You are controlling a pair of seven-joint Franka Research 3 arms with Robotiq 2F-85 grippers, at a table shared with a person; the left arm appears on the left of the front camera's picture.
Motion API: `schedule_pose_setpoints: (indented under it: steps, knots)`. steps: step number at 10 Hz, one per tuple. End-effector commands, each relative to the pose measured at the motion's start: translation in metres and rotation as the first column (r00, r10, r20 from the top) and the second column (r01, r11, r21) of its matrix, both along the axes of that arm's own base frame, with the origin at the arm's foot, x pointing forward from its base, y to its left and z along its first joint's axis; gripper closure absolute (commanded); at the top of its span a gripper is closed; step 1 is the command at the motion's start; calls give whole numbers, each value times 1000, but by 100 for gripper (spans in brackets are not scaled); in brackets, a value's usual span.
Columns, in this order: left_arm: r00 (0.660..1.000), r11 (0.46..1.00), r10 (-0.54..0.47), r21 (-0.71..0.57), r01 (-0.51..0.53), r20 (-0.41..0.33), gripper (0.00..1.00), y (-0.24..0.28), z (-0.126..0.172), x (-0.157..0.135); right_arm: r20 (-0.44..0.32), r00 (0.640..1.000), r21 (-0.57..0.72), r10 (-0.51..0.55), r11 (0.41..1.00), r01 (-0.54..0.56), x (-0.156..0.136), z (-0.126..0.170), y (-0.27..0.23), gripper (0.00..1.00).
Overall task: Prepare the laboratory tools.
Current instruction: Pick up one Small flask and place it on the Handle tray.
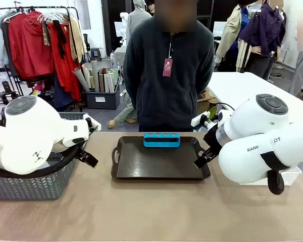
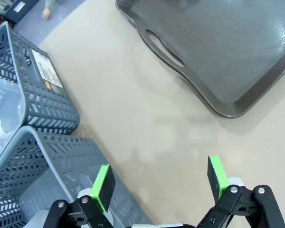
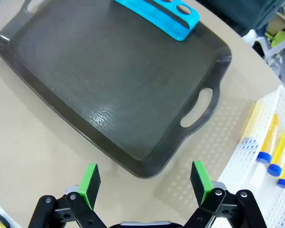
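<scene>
Several yellow tubes with blue caps (image 3: 271,148) lie in a white mesh basket (image 3: 247,156) to the right of the dark tray (image 3: 109,80). A blue tube rack (image 1: 161,139) stands empty on the tray's far edge. Something of clear plastic (image 2: 0,111) shows inside a grey basket; I cannot tell what it is. My left gripper (image 2: 160,178) hangs open over bare table between the grey baskets and the tray. My right gripper (image 3: 145,179) hangs open just off the tray's near right corner. Neither holds anything.
Two grey mesh baskets (image 2: 47,109) stand at the table's left edge, under my left arm. A person (image 1: 166,75) stands at the far side behind the tray, with hands out of sight. Bare table (image 1: 156,212) lies in front of the tray.
</scene>
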State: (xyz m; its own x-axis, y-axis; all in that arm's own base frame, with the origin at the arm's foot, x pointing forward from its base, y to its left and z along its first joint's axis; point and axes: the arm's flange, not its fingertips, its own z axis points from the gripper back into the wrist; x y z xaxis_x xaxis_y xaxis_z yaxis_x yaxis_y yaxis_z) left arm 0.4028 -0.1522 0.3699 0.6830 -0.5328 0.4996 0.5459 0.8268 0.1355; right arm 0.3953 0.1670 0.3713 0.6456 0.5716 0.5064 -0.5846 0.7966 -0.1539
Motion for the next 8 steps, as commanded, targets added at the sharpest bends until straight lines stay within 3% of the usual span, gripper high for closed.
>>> schedule_pose_setpoints:
  steps: [1, 8]
  knots:
    - [1000, 1000, 0, 0, 0, 0, 0, 0, 0, 0, 0, 1000, 0, 0, 1000, 0, 0, 0, 0, 0]
    - [1000, 1000, 0, 0, 0, 0, 0, 0, 0, 0, 0, 1000, 0, 0, 1000, 0, 0, 0, 0, 0]
